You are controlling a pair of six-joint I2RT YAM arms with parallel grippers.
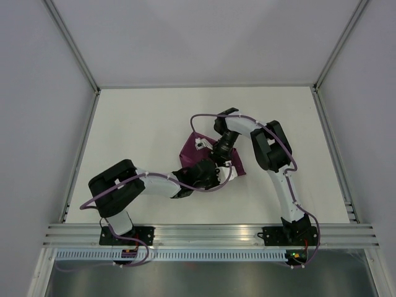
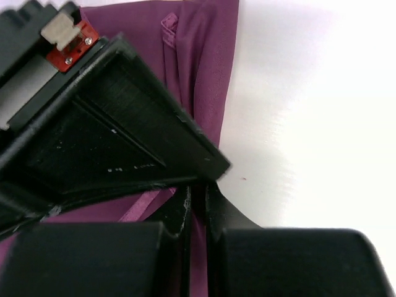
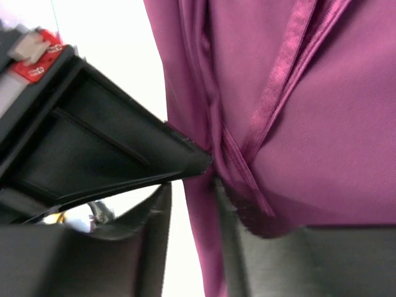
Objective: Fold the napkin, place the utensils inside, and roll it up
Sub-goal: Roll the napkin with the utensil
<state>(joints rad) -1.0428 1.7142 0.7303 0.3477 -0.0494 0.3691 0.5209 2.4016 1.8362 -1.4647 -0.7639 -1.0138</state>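
The magenta napkin (image 1: 190,150) lies bunched at the middle of the table, partly under both grippers. My left gripper (image 1: 213,170) is shut on a fold of the napkin (image 2: 198,55); in the left wrist view a thin strip of fabric sits between the nearly closed jaws of the gripper (image 2: 198,207). My right gripper (image 1: 218,158) meets it from above. In the right wrist view the gripper (image 3: 192,210) is open, with a hanging edge of napkin (image 3: 309,124) between its jaws and a white gap beside the left finger (image 3: 151,247). The utensils are out of view.
The two grippers are almost touching; each wrist view is partly filled by the other's black body (image 2: 111,136) (image 3: 93,136). The white table (image 1: 136,130) has grey walls on three sides and a metal rail (image 1: 210,232) at the near edge.
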